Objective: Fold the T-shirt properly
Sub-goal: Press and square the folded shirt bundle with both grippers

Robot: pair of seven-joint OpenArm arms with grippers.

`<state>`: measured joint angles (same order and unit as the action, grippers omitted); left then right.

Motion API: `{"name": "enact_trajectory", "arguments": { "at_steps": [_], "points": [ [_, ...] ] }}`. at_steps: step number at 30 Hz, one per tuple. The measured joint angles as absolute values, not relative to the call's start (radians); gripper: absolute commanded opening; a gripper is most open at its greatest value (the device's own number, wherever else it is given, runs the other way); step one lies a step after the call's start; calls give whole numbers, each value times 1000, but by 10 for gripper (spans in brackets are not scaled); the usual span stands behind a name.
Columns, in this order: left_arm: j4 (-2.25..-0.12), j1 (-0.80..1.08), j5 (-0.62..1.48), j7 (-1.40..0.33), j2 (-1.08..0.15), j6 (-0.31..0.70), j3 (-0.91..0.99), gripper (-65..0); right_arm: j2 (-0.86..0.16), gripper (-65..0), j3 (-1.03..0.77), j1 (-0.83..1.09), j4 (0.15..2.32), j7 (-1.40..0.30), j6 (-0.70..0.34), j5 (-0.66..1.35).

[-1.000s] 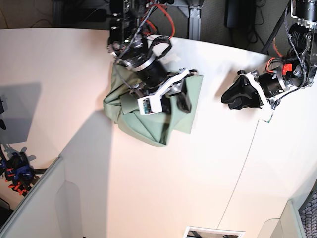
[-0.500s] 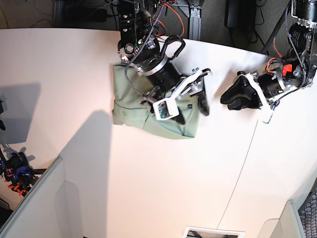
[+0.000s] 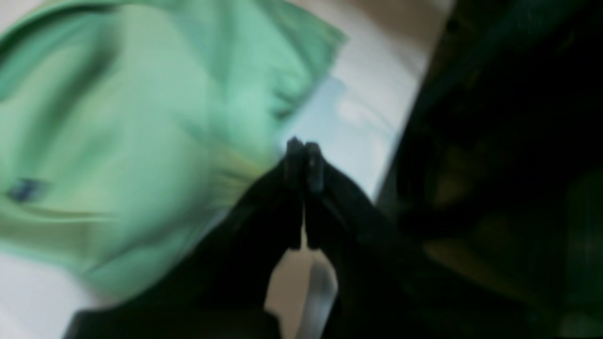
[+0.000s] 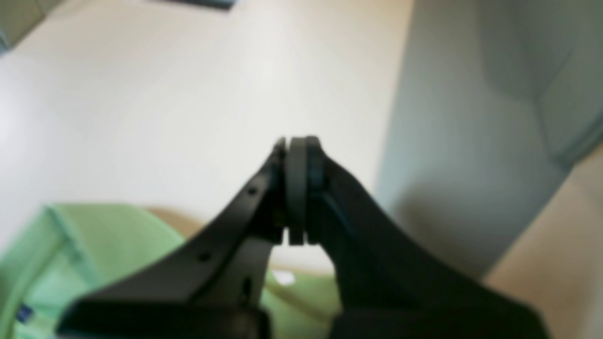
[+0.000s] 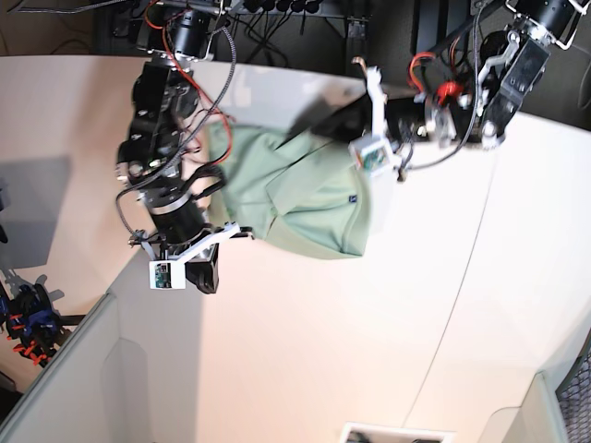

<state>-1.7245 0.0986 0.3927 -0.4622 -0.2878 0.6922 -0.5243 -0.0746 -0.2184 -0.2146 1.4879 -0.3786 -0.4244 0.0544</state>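
Observation:
The pale green T-shirt (image 5: 295, 189) lies in a folded heap at the table's upper middle, its small dark label (image 5: 353, 197) facing up. My right gripper (image 5: 203, 273) is shut and empty, just off the shirt's lower left edge. In the right wrist view its pads (image 4: 297, 155) meet over bare table, with the shirt (image 4: 70, 245) below left. My left gripper (image 5: 332, 118) hovers at the shirt's upper right corner. The left wrist view is blurred: the gripper (image 3: 301, 153) is shut, with the cloth (image 3: 141, 141) against its left side and nothing seen between the tips.
A grey panel (image 5: 74, 378) slants across the lower left corner. Red and blue cables (image 5: 28, 323) sit at the left edge. A seam (image 5: 462, 295) runs down the right part of the white table. A white object (image 5: 397, 432) pokes in at the bottom edge.
The right arm has come off the shirt and swung down to its left. The left arm has swung from the right side over to the shirt's upper right corner. The shirt lies no wider.

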Motion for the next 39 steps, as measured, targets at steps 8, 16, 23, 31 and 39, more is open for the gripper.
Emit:
{"name": "enact_trajectory", "arguments": {
  "at_steps": [8,16,23,31,39],
  "points": [
    [-1607,25,246,-374,-242,682,-552,-650,-175,-650,-103,-297,1218,-344,-424,60],
    [-1447,-20,218,-278,-274,685,-509,-650,-224,-650,-61,-209,1325,-357,-424,60],
    [-1338,-140,181,-227,-330,689,-504,-650,-231,-650,-61,-68,1451,-368,-424,104],
    [-1194,-305,162,-216,-323,681,-506,-650,-150,-650,-61,93,1595,-397,-423,165],
    [-1140,-377,162,-180,-327,678,-498,-650,-60,-650,-61,144,1644,-400,-423,155]
  ]
}}
